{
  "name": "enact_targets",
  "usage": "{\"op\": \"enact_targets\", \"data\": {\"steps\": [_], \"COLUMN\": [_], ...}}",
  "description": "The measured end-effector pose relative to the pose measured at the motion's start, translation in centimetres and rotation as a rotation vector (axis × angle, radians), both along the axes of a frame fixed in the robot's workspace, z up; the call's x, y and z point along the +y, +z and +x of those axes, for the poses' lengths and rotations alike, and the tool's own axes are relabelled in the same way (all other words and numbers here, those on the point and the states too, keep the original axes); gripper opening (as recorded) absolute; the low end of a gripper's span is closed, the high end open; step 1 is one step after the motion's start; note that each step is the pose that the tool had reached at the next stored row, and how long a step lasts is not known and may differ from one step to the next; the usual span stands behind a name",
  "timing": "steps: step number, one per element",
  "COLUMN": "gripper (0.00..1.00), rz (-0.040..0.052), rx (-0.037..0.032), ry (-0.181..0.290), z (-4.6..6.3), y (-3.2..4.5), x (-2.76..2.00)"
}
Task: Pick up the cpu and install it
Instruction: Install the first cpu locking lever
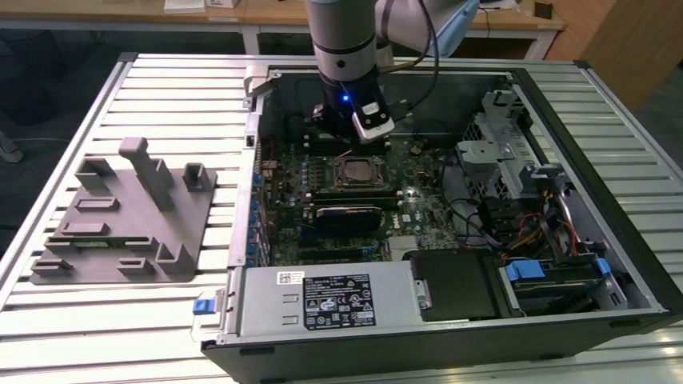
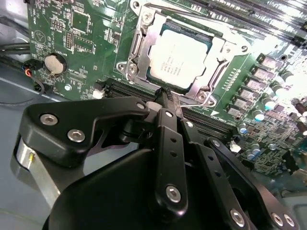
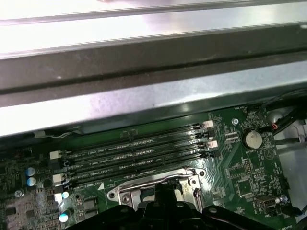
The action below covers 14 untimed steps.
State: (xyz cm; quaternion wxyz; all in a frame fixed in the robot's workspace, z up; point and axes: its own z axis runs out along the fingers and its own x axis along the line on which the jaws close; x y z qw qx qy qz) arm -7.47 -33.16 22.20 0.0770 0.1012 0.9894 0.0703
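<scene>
The cpu [image 2: 180, 60], a pale silver square, lies flat inside the metal socket frame [image 2: 139, 48] on the green motherboard [image 2: 76, 38]. In the exterior view the cpu [image 1: 354, 170] sits mid-board in the open computer case. My gripper [image 2: 167, 95] hangs just behind the socket's edge, its black fingers [image 2: 169, 139] pressed together with nothing between them. From the exterior view the gripper [image 1: 344, 150] hovers just above the socket's far side. In the first wrist view the socket frame [image 3: 158, 184] shows behind the gripper [image 3: 160, 203].
A grey plastic tray [image 1: 117, 216] with upright blocks lies at the exterior view's left. Memory slots [image 3: 134, 155] run beside the socket under the case wall [image 3: 144, 72]. A coin battery [image 2: 54, 63], power supply [image 1: 331, 300] and drive cage [image 1: 501, 152] fill the case.
</scene>
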Motion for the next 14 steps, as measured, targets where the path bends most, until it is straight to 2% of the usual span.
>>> {"op": "enact_targets", "data": {"steps": [3,9,14], "gripper": [0.11,0.11,0.11], "rz": [0.0008,0.0025,0.0099], "rx": [-0.0034,-0.0262,-0.0420], "ry": [-0.003,-0.008,-0.009], "z": [0.00,0.00,0.00], "y": [-0.21,-0.55,-0.82], "x": [0.14,0.19,0.36]}}
